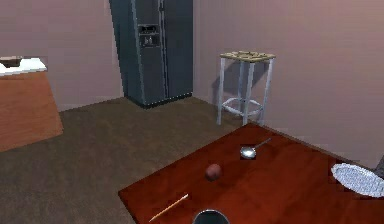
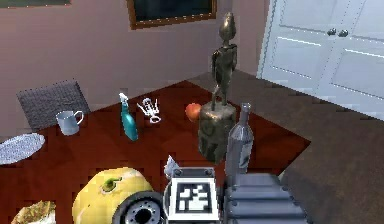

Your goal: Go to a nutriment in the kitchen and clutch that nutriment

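Forward view: a dark fridge (image 1: 155, 50) stands well beyond the brown table (image 1: 290, 165), and a white stool (image 1: 245, 85) is near the table's far corner. In the arm side view a tall statue (image 2: 218, 95) and a grey bottle (image 2: 238, 140) stand toward the table's right end. A yellow rounded lump (image 2: 105, 190) lies at the table's near edge, with the gripper (image 2: 140, 212) there too; I cannot tell whether it grasps anything. A red round fruit (image 1: 214, 172) lies on the table near its left edge in the forward view.
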Motion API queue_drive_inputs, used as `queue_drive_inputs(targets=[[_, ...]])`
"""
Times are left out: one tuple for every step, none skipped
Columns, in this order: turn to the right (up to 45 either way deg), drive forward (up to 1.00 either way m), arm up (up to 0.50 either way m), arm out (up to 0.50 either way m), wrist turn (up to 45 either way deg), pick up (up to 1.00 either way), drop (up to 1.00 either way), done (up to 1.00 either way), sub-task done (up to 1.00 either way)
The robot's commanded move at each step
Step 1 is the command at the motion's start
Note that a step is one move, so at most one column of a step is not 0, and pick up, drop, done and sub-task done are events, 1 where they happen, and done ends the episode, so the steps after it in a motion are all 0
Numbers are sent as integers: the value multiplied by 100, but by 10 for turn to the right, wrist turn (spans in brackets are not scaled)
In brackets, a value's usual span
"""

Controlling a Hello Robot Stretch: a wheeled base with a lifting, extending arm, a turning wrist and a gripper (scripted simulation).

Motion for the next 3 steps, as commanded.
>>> queue_drive_inputs(targets=[[0, 0, 0, 22, 0, 0, 0, 0, 0], [0, 0, 0, 0, 450, 0, 0, 0, 0], [0, 0, 0, 0, 450, 0, 0, 0, 0]])
